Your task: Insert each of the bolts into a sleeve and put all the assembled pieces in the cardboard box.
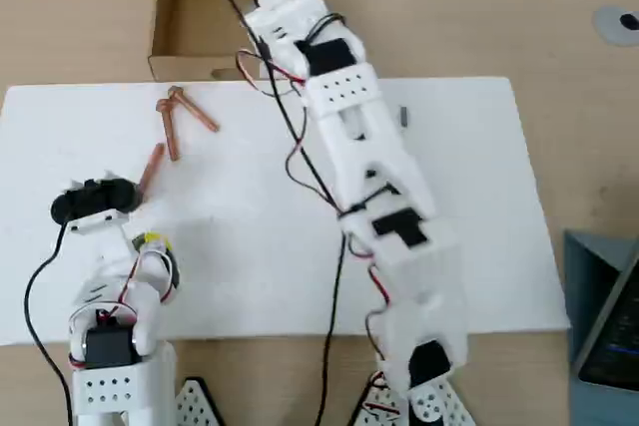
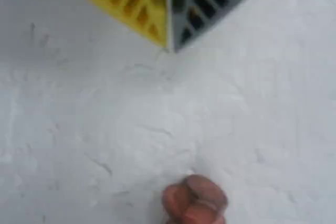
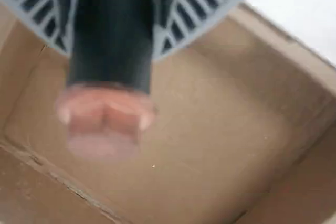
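The white mat (image 1: 459,246) carries what is left to do, and the cardboard box (image 1: 165,32) sits at its far edge. My right arm stretches across the mat so that my right claw (image 3: 113,32) hangs over the open box (image 3: 226,145), clenched around a black sleeve (image 3: 111,51) with a copper bolt head (image 3: 105,116) poking out of its lower end. The main risk, I judge, is the drop. The head hangs downward, so the bolt could slide out before I let go, or the two could part on landing. A release too close to a wall could also bounce the piece off the rim and back onto the mat. My left claw (image 2: 169,45) is pinched shut on nothing, its tips just above the mat, with the nearest bolt (image 2: 195,199) close by. If it goes down shut it will shove that bolt away instead of taking it. Two more loose bolts (image 1: 172,125) lie heads together near the box corner. A small dark piece (image 1: 403,116) beside my right arm may be a sleeve, though I cannot tell, and the arm could knock it away
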Robot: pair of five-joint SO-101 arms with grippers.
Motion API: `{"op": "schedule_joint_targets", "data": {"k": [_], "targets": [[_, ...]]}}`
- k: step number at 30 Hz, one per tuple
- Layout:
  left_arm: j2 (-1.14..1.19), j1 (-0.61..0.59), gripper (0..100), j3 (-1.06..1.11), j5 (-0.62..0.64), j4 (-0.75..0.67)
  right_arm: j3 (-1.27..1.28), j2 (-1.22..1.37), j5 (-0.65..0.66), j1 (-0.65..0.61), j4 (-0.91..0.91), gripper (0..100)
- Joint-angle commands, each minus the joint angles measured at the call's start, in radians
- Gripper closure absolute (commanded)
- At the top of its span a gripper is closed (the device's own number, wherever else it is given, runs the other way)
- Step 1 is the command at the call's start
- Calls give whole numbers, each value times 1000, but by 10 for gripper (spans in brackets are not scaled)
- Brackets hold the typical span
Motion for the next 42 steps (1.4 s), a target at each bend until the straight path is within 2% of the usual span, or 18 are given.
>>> {"op": "schedule_joint_targets", "data": {"k": [1, 11, 17, 32, 38, 42], "targets": [[-8, -9, 997, -6, 0, -17, -229, 102, 48, 15, -26, 988], [-8, -9, 998, -6, 0, -17, -481, 340, 160, 15, 23, 981], [-8, -9, 998, -6, 0, -17, -535, 367, 153, 15, 104, 847], [-8, -9, 998, -6, 0, -17, -553, 361, 153, 15, 107, 882], [-8, -9, 997, -8, 0, -15, -730, 364, 157, 15, 295, 958], [-8, -9, 997, -8, 0, -15, -828, 367, 158, 25, 434, 968]]}}
